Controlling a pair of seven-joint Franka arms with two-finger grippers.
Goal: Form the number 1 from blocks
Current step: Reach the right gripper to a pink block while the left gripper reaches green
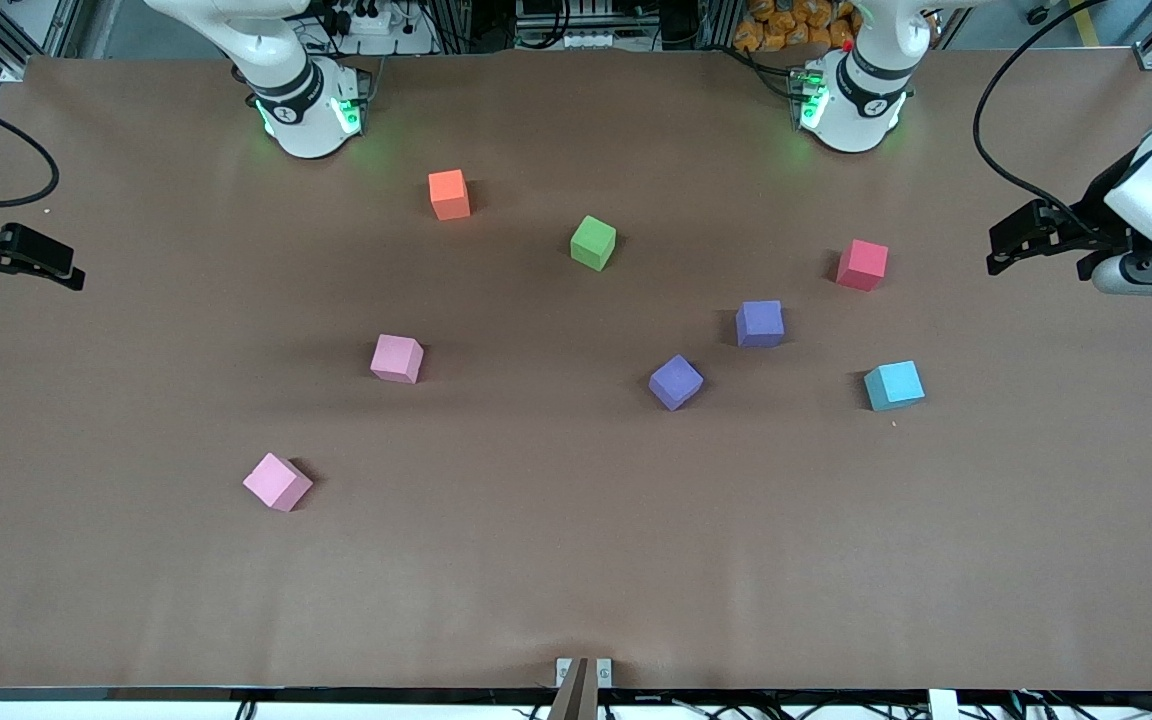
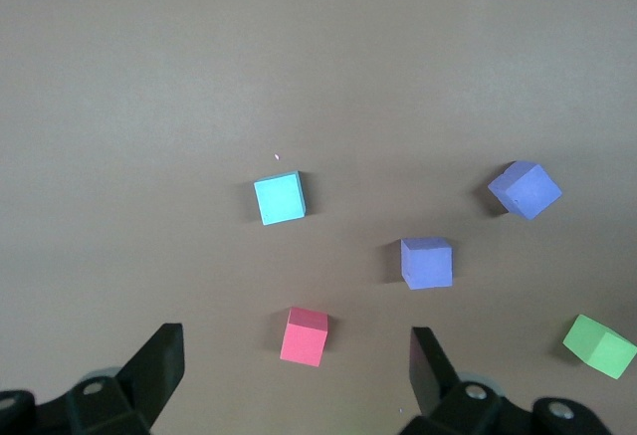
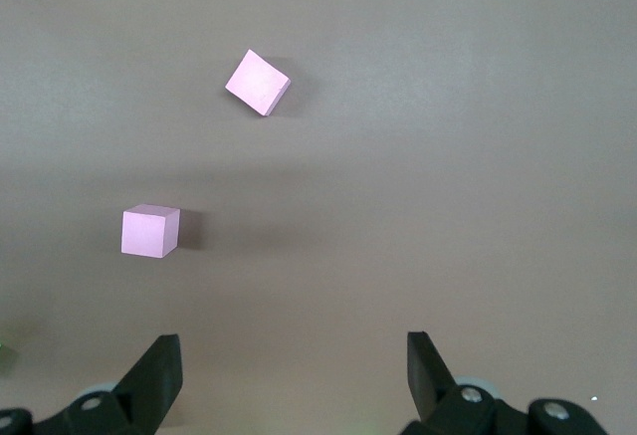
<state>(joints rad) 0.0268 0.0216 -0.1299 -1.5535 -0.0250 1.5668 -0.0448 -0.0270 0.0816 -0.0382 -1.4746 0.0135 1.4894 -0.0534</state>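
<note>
Blocks lie scattered and apart on the brown counter (image 1: 576, 560): green block (image 1: 593, 242) near centre; one purple block (image 1: 760, 323) at its 4 o'clock, the other purple (image 1: 676, 382) at that one's 8 o'clock; one pink block (image 1: 397, 358) at green's 8 o'clock, the second pink (image 1: 277, 482) nearest the camera. Orange cube (image 1: 449, 194), red cube (image 1: 862, 265) and light-blue cube (image 1: 894, 386) sit among them. Left tool (image 1: 1011, 245) and right tool (image 1: 51, 268) wait over the counter's ends, fingers apart, holding nothing.

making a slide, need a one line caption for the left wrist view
Open left gripper hovers over scattered cubes: red cube, light-blue cube, two purple blocks, green block.
</note>
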